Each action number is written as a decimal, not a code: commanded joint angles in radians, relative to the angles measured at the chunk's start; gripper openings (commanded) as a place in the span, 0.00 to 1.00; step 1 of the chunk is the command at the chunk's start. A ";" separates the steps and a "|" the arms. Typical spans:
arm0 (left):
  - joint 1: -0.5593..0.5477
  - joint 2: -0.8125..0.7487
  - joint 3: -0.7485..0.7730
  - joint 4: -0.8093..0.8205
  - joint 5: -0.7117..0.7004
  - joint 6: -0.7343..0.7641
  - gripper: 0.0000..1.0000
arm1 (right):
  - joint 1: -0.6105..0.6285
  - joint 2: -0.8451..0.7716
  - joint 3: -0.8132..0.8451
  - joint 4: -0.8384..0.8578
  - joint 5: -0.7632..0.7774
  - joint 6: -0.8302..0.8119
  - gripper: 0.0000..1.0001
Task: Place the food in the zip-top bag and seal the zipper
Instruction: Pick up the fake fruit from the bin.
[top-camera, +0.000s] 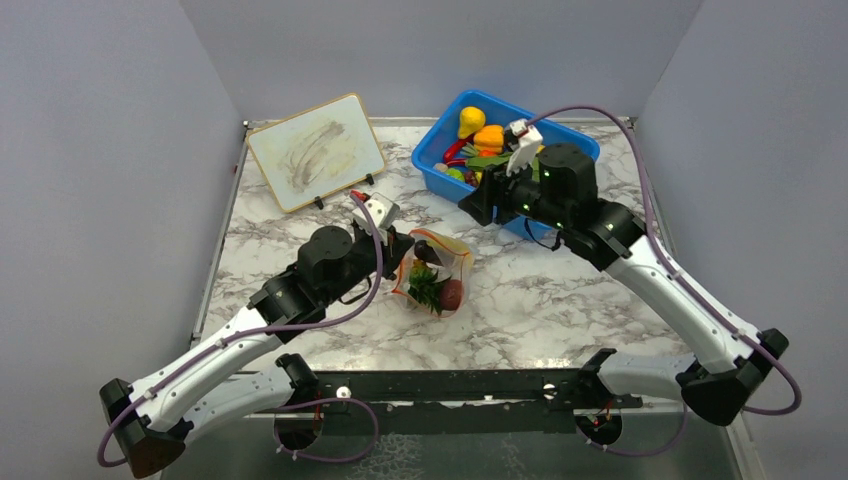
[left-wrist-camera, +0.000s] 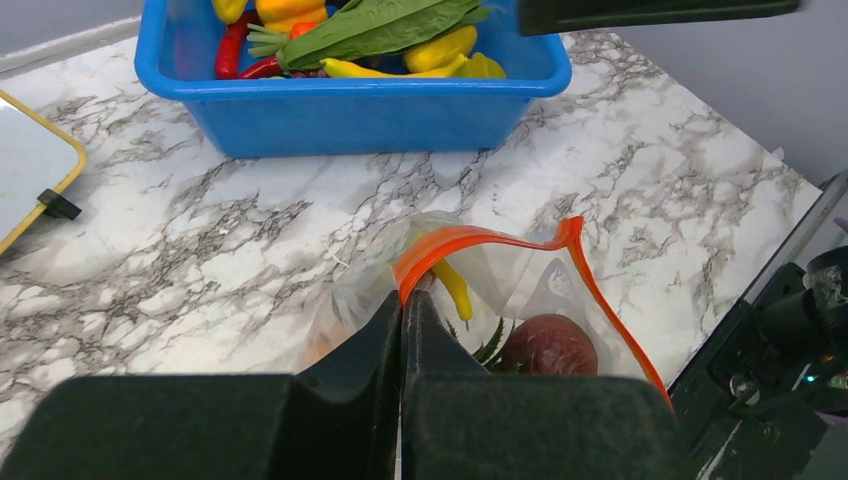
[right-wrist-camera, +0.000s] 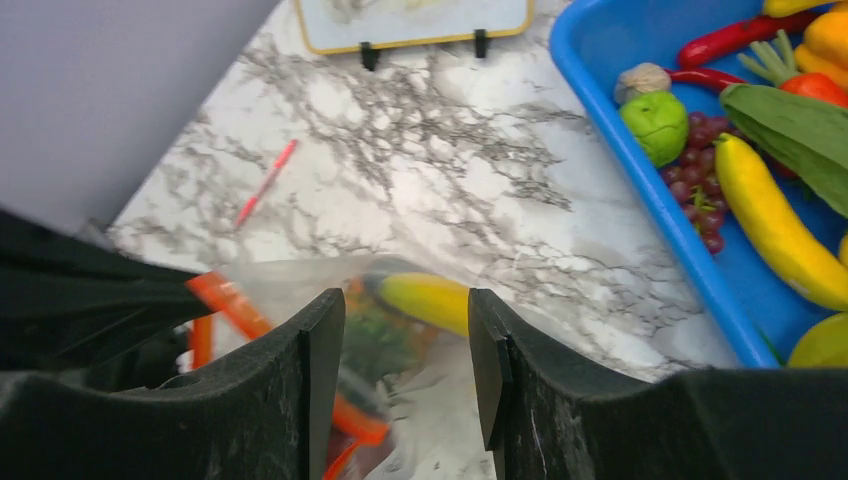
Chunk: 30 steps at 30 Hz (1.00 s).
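Some food already lies in the zip-top bag mid-bench, its unsealed zipper pinched by the closed left pincer, the right pincer open and empty, more waiting in the far blue bin.

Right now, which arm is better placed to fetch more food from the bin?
Right. The right gripper is open and empty beside the blue bin, while the left gripper is shut on the zip-top bag at its zipper, holding the mouth up.

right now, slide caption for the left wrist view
Left hand pinches the zipper of the zip-top bag; food inside, blue bin beyond.
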 joint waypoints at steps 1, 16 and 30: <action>0.000 -0.058 -0.011 -0.022 0.041 0.078 0.00 | -0.007 0.100 0.057 0.030 0.153 -0.126 0.48; 0.001 -0.125 -0.100 -0.066 0.141 0.134 0.00 | -0.171 0.402 0.123 0.293 0.244 -0.221 0.51; 0.002 -0.156 -0.117 -0.066 0.163 0.146 0.00 | -0.354 0.771 0.306 0.516 0.211 -0.039 0.70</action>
